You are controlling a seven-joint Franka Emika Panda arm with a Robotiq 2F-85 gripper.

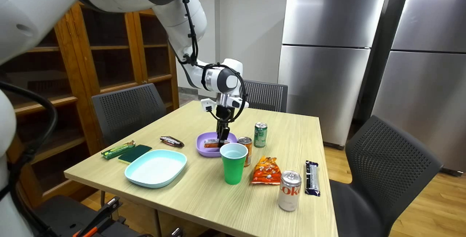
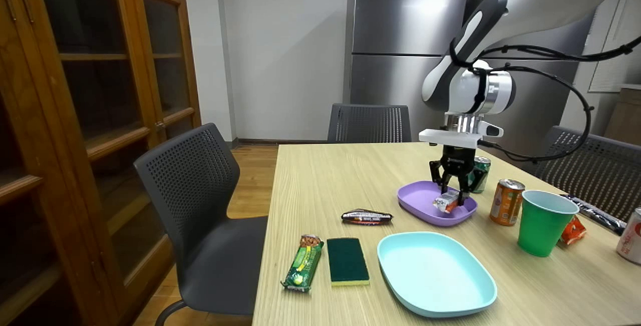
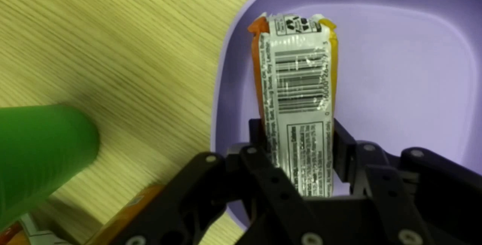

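In the wrist view, a glossy, crinkled, white-backed snack packet with orange and yellow edges [image 3: 297,83] runs down the middle of the frame, its lower part clasped by the black two-fingered gripper [image 3: 299,136], closed to the packet's width. It lies within one smooth, rounded purple plastic tray [image 3: 406,79]. One green plastic cup [image 3: 41,154] is at the left edge; an exterior view has three cylindrical metal cans [image 1: 260,135] right of centre.
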